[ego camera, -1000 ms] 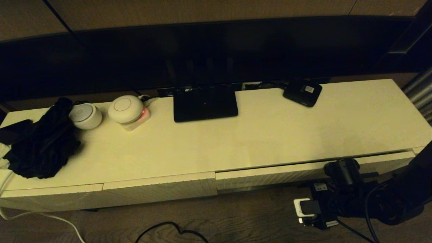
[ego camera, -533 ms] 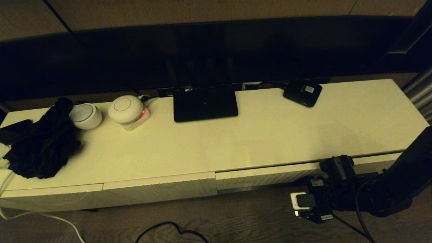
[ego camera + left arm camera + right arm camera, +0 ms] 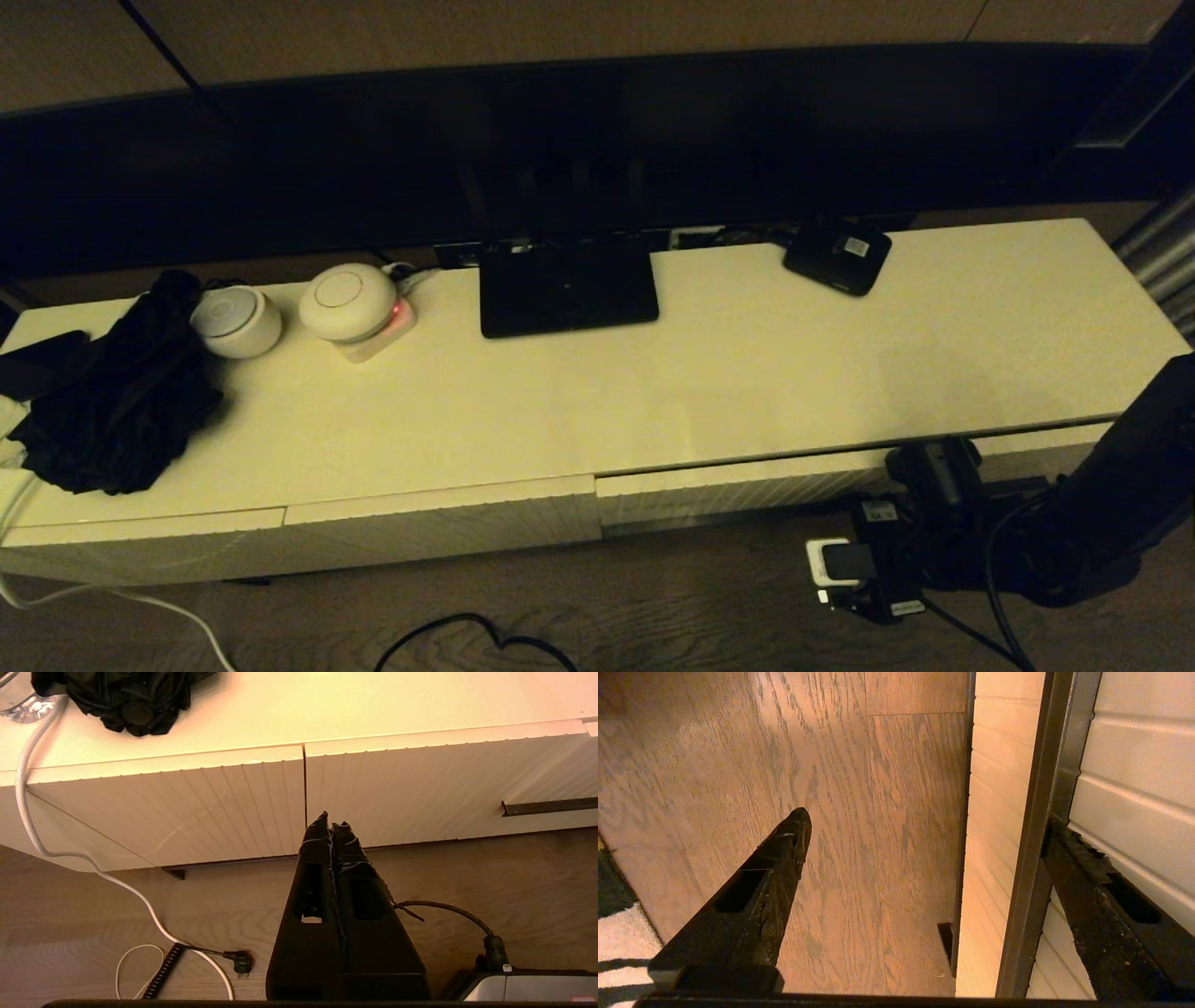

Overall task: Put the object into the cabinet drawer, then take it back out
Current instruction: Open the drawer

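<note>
Home living room: low cream TV cabinet (image 3: 747, 373) under a wide TV (image 3: 597, 149), router (image 3: 568, 285), wood floor (image 3: 653, 597), wood-panel wall.

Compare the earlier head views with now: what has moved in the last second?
The right hand, open, has edged up and left along the cabinet drawer front, one finger now against its metal rail. Nothing grasped or released. The left hand, shut, and everything on the cabinet top stayed put.
</note>
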Robot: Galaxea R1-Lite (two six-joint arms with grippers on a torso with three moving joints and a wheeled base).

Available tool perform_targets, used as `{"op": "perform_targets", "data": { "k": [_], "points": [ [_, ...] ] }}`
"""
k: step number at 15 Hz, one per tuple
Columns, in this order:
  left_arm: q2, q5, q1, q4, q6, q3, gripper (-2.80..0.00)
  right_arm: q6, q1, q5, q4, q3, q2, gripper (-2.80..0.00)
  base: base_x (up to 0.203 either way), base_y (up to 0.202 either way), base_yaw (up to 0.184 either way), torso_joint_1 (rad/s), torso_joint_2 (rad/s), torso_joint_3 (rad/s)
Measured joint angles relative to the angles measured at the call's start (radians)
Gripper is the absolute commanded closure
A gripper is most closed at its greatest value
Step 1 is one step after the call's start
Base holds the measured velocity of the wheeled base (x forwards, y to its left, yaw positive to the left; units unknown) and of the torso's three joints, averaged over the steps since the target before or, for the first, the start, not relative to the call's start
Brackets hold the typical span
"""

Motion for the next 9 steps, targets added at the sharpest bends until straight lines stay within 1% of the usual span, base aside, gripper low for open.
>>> {"op": "perform_targets", "data": {
  "k": [9],
  "points": [
    [0.000, 0.000, 0.000, 0.000, 0.000, 0.000, 0.00, -0.004, 0.004, 0.031, 0.001, 0.098, -0.007, -2.80, 0.000, 0.000, 0.000, 0.000, 0.00, 0.000]
  ]
}}
